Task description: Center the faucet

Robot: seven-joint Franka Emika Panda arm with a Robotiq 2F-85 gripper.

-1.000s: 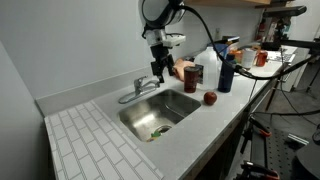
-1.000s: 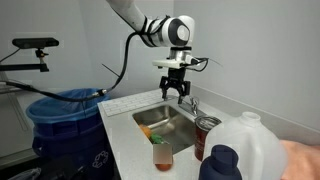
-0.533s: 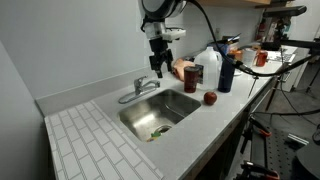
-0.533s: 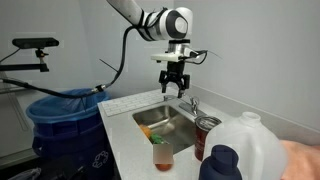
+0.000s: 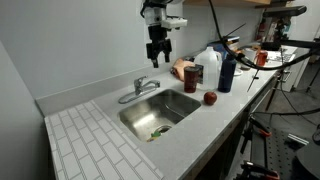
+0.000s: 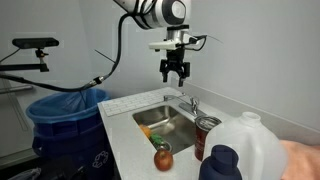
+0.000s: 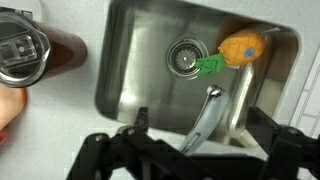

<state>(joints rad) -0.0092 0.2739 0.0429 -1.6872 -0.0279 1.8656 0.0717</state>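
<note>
The chrome faucet stands at the back rim of the steel sink. Its spout points out over the basin towards the tiled side. In an exterior view the faucet sits at the sink's far edge. My gripper hangs open and empty well above the faucet, also seen in an exterior view. In the wrist view the spout runs between my spread fingers, far below them, and ends over the basin.
A yellow-orange object with a green piece lies in the basin by the drain. A dark can, white jug, blue bottle and red apple stand beside the sink. A blue bin stands beyond the counter.
My gripper has risen straight up from just above the faucet and stayed open. The faucet has not visibly moved.
</note>
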